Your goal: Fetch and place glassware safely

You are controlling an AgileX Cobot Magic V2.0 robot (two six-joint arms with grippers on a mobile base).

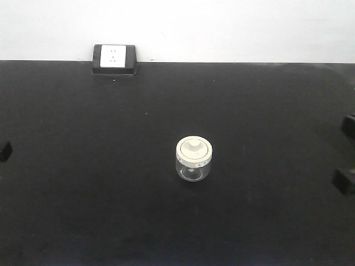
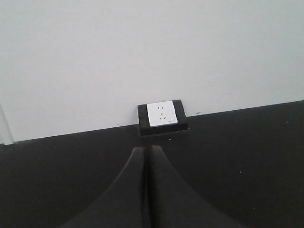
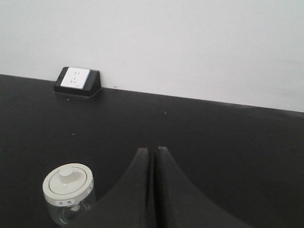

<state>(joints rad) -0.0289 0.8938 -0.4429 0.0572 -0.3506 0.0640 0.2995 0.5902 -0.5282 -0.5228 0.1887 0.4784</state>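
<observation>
Standing mid-table (image 1: 83,194), upright and well apart from both arms, the glass jar (image 1: 194,159) risks tipping — the left gripper (image 2: 147,151) and right gripper (image 3: 153,152) are both clenched empty, so either could knock it on approach.

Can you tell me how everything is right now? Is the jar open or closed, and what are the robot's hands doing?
Glass jar: upright on the black table, lid on, nothing touching it.
Lid: sitting flat on the jar, knob up.
Left hand: shut, empty, pointing toward the socket.
Right hand: shut, empty, well to the right of the jar, not touching.
Socket: at the table's back edge, nothing plugged in.
</observation>
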